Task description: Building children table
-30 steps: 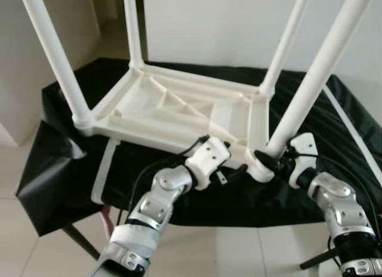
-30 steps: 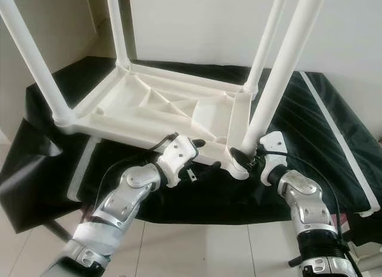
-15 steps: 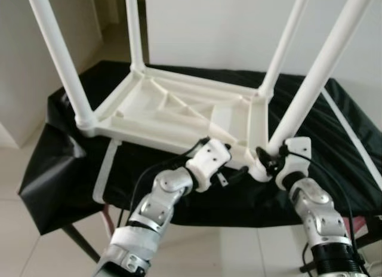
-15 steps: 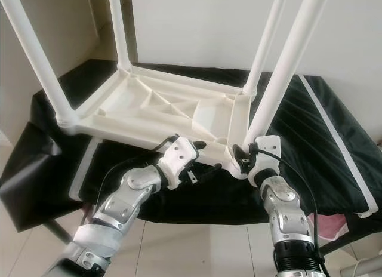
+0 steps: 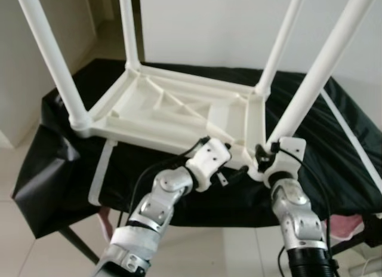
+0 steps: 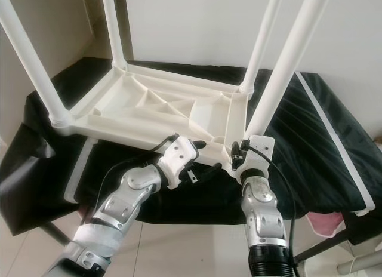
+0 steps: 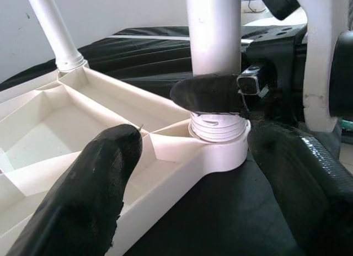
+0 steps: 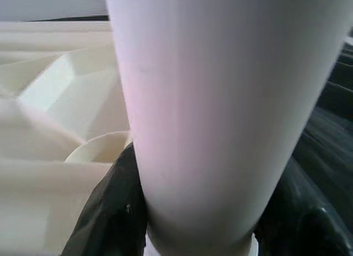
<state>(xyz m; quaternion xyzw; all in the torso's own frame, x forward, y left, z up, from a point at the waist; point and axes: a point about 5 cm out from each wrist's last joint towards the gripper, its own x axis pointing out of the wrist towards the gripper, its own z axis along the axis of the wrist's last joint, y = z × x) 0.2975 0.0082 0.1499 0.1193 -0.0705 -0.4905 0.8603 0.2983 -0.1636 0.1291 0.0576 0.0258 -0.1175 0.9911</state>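
1. White plastic children table was laid upside down on the black-covered desk, legs pointing up.
2. The right claw was pinched around the near-right leg just above its socket; the leg's long axis rose steeply from it.
3. The left claw was spread beside the same corner, against the frame.

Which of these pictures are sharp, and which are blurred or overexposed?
Eye views: sharp enough, though the white wall behind is bright and washed out. Left wrist view: the leg socket is sharp, the near finger soft. Right wrist view: the leg, very close to the camera, is out of focus, with little surface detail.
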